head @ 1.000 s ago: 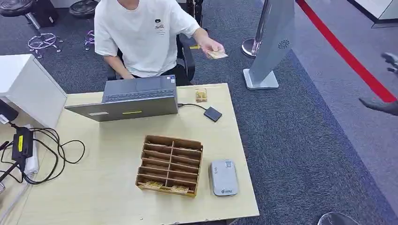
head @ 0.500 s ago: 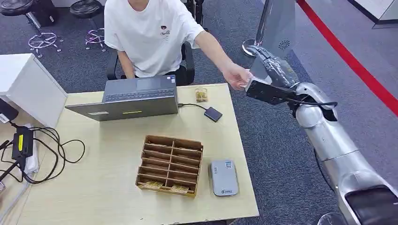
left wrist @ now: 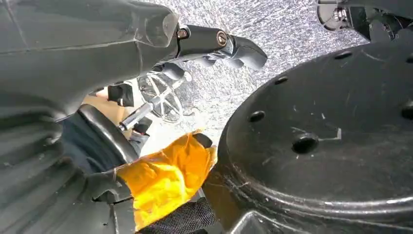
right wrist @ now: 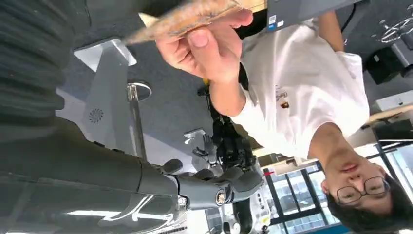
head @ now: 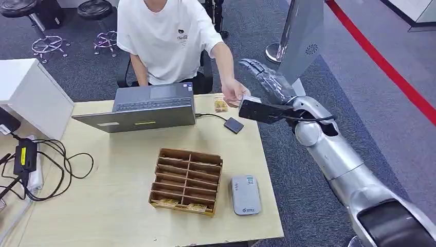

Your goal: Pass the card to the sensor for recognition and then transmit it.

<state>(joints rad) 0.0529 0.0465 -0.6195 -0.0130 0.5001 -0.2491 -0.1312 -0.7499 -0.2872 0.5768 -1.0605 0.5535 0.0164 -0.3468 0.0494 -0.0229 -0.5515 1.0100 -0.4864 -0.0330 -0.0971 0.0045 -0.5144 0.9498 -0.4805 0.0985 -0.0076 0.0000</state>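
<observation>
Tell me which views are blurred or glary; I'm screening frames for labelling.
Head view: even light, sharp, table readable. Right wrist view: the card in the person's hand is smeared and soft; bright windows behind. Left wrist view: carpet washed out by glare, the left robot hand dark.

Open laptop point(head: 146, 105) and wooden divided tray point(head: 186, 180) (cards inside) on table point(head: 103, 206)

matt wooden table point(head: 128, 206), glossy metal arm point(head: 339, 159)
</observation>
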